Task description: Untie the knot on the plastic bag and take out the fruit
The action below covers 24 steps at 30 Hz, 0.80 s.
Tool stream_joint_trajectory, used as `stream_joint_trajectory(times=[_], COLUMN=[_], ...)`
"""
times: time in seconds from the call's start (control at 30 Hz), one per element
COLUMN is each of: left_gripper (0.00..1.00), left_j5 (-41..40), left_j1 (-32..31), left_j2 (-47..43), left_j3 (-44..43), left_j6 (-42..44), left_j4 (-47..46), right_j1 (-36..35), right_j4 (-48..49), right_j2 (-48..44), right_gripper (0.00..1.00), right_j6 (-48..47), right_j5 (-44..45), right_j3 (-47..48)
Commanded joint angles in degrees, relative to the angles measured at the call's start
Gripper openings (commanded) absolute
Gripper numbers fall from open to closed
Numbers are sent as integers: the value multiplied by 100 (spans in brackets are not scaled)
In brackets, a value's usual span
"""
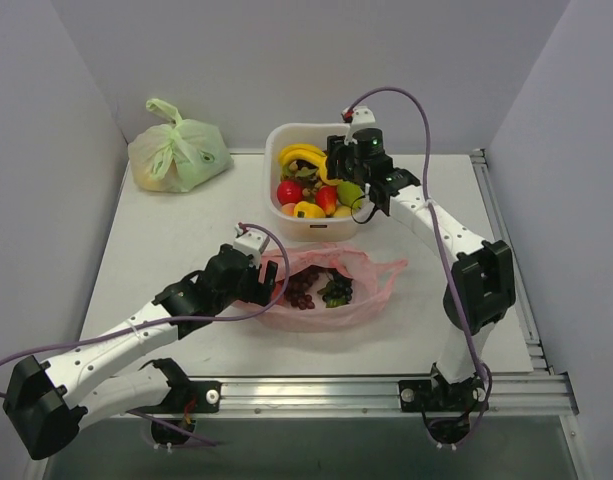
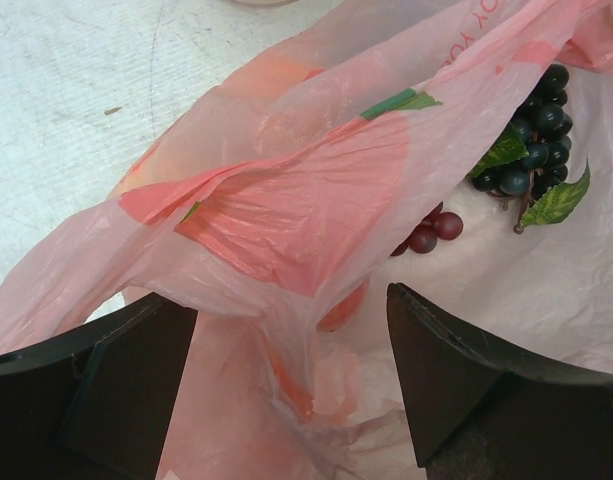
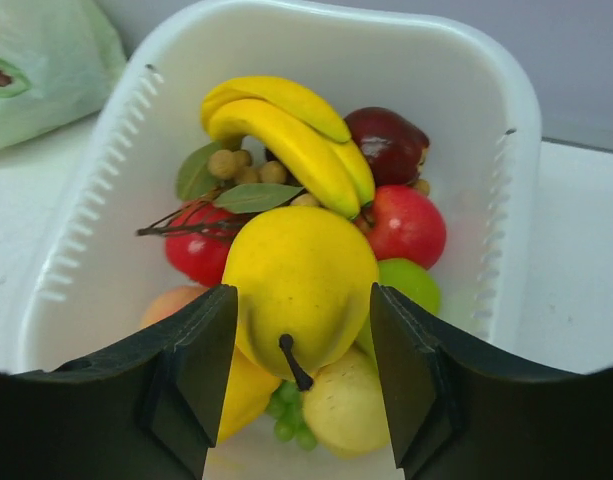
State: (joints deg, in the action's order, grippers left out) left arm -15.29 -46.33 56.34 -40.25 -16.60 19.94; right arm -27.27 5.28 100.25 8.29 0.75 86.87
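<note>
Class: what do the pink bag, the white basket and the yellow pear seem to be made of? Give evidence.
Pink bag: thin plastic film; translucent, crinkled, limp folds.
White basket: rigid moulded plastic; smooth, slightly glossy, slotted walls.
Yellow pear: probably plastic or foam; uniform, smooth skin.

Pink plastic bag (image 2: 286, 200): thin, crinkly, translucent film; basket (image 3: 466, 90): smooth plastic; pear (image 3: 301, 280): smooth; table (image 1: 166, 250): matt.

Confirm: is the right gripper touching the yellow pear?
Touching. In the right wrist view the right gripper has a finger against each side of the yellow pear, with no gap on either side.
</note>
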Motion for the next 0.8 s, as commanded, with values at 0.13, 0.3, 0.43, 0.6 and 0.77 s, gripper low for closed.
stream_joint_trajectory(times=[0.13,0.3,0.43,0.6,0.77], left_gripper=[87,87,87,87,87], left_j5=[149,105,123,123,0], left_j1=[62,62,97,106,115], left_j2=[-26,-26,0,-52,-158], left_j3=[-176,-194,-203,-185,-150], left_j6=[-89,-115,-185,-230,-221], left_j4=[-79,-70,-52,-78,-52], right_j1=[117,-94,-656,-1456,-1870], right_j4=[27,-387,-800,-1432,-1925], right_j2=[312,-645,-2066,-3299,-4276], right_gripper=[87,89,81,60,56], right_j6=[-100,-117,-284,-83,513], right_j5=[339,-23,-225,-584,-865], right_j3=[990,36,-1126,-2313,-3517])
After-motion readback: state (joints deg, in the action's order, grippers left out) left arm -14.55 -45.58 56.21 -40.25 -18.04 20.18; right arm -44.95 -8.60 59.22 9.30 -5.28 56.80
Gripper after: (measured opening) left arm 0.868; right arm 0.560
